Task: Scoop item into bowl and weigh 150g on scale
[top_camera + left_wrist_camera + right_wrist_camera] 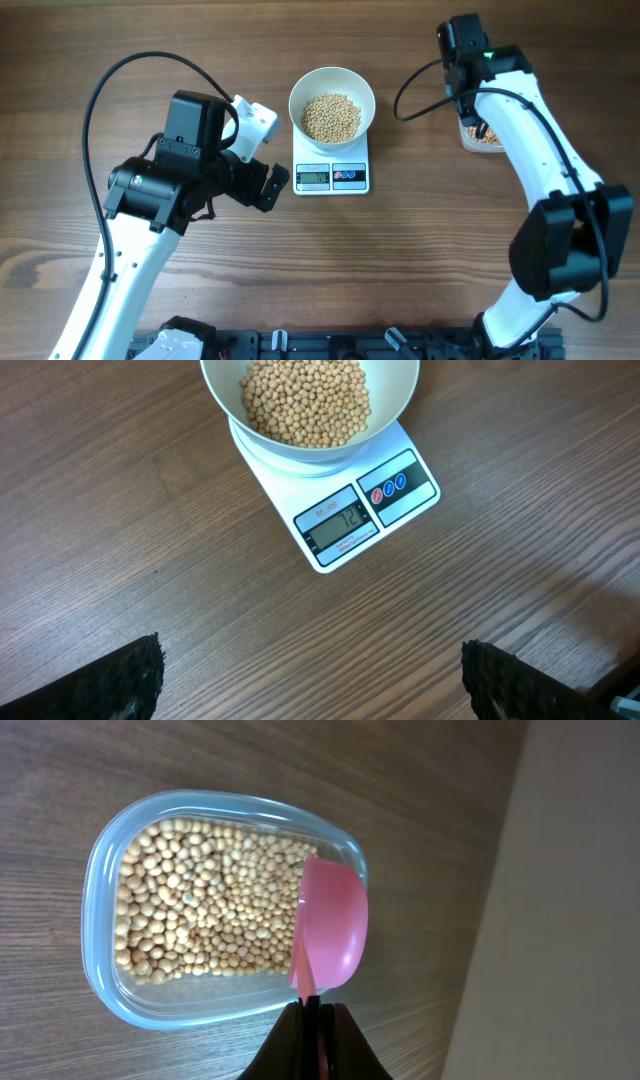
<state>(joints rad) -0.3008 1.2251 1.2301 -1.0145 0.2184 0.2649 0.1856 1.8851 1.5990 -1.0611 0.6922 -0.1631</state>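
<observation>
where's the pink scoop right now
The right gripper holds the pink scoop over the clear tub of beans, seen in the right wrist view, right of the scale.

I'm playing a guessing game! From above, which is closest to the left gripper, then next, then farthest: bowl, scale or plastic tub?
From the left gripper, seen from above:
1. scale, just beside it.
2. bowl, sitting on the scale, a bit farther back.
3. plastic tub, far across on the other side.
</observation>
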